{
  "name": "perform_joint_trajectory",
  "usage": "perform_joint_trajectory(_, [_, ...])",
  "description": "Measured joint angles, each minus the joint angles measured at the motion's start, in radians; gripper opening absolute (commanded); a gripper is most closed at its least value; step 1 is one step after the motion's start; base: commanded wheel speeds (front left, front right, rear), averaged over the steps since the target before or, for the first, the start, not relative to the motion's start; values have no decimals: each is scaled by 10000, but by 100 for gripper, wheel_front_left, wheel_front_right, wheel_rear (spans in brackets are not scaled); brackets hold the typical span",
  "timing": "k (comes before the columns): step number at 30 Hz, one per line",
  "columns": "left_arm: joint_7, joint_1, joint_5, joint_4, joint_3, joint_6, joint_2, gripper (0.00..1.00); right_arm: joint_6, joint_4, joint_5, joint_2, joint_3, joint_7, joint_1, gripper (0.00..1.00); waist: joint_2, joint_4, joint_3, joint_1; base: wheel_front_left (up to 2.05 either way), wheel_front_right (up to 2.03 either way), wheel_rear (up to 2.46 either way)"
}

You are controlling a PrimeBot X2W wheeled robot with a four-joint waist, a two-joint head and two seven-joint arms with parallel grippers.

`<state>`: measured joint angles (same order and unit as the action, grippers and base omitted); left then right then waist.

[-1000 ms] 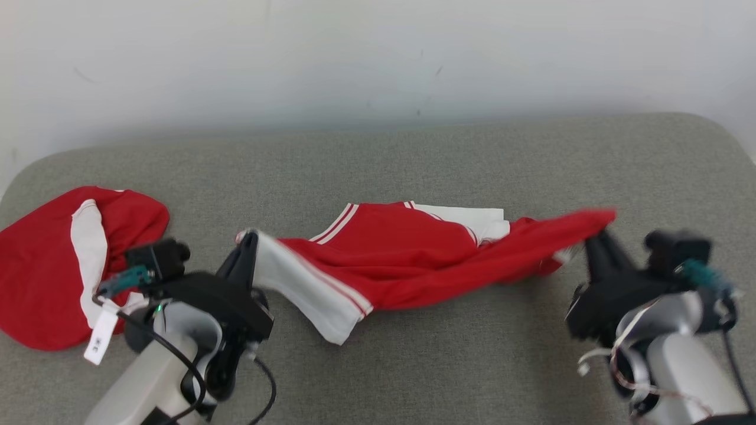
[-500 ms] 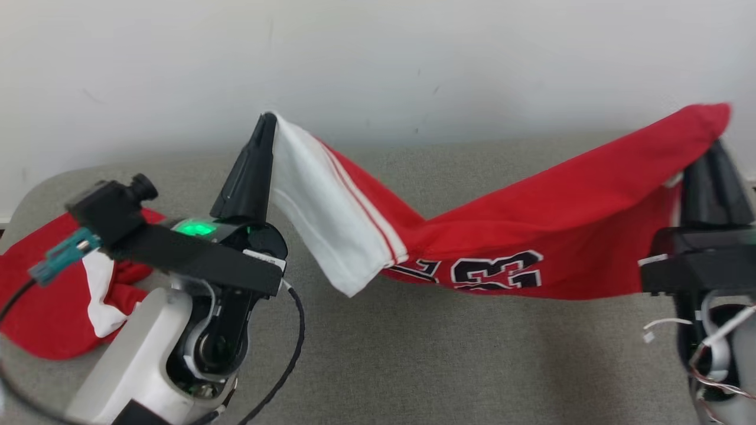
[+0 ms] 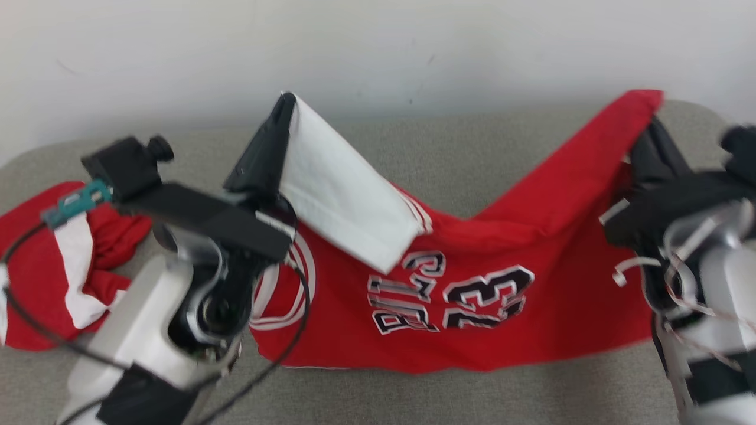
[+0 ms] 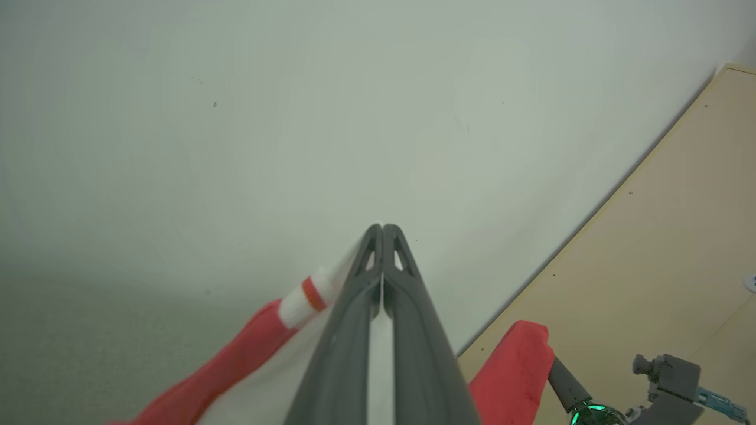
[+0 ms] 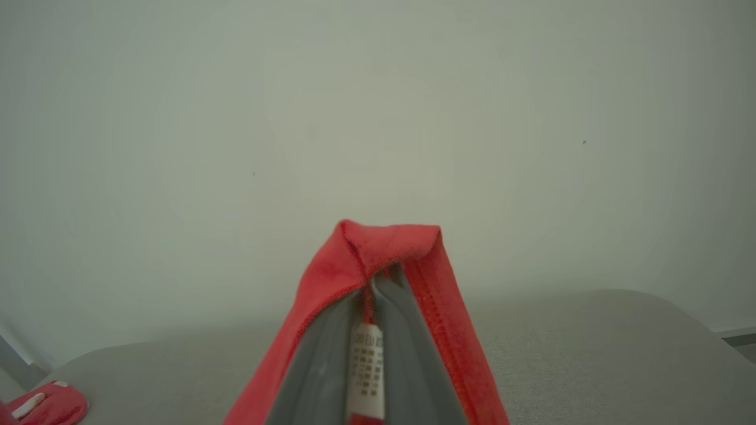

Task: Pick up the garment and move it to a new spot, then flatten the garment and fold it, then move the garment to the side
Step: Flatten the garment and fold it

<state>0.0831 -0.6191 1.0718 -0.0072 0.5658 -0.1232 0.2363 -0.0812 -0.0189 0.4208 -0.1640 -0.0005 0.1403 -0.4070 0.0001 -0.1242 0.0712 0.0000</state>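
Observation:
The garment is a red jersey with a white sleeve and black-and-white lettering and the number 23. It hangs spread between my two grippers above the grey padded surface, sagging in the middle. My left gripper is raised and shut on the white sleeve's top edge. In the left wrist view its fingers are pressed together with white cloth beside them. My right gripper is shut on the red corner at the right. In the right wrist view red cloth drapes over the fingertips.
A second red and white garment lies crumpled at the left edge of the surface, also seen in the right wrist view as a red garment at the lower left. A pale wall stands close behind.
Both grippers have risen with the garment, lifting it off the surface. It has opened out from a bunched strip into a hanging sheet showing the number.

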Motion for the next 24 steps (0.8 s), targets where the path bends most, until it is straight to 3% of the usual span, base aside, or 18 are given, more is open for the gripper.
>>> perform_joint_trajectory(2, [-163, -640, -15, 1014, -96, -2, -167, 0, 188, 1302, 259, 180, 265, 403, -1022, 0, 0, -25, 239, 1, 0, 0, 0])
perform_joint_trajectory(5, [-19, -2132, -631, 2157, -539, -13, -240, 0, 201, 2589, 619, 422, 299, 731, -3015, 0, 1, -70, 625, 2, 0, 0, 0])
perform_joint_trajectory(8, [514, -4228, -1427, 2535, -882, -12, -577, 0, 274, 2727, 548, 86, -132, 506, -5179, 0, 1, -99, 1017, 3, 0, 0, 0])
perform_joint_trajectory(11, [982, -5429, -1994, 2322, -918, -8, -961, 0, 499, 2224, 431, -424, -270, 205, -6202, 0, -1, -68, 1340, 1, 0, 0, 0])
perform_joint_trajectory(16, [1064, -4946, -2374, 2238, -525, -12, -732, 0, 779, 2284, -125, -920, 98, 282, -5235, 0, 0, 215, 1603, 2, 0, 0, 0])
perform_joint_trajectory(21, [483, -2445, -2203, 3120, 245, -12, -443, 0, 903, 3684, -163, -897, 407, 907, -2275, 0, 1, 548, 1814, 2, 0, 0, 0])
perform_joint_trajectory(24, [171, -1128, -1751, 3783, 529, -12, -497, 0, 951, 4349, -128, -740, 556, 1126, -1300, 0, 1, 681, 1893, 1, 0, 0, 0])
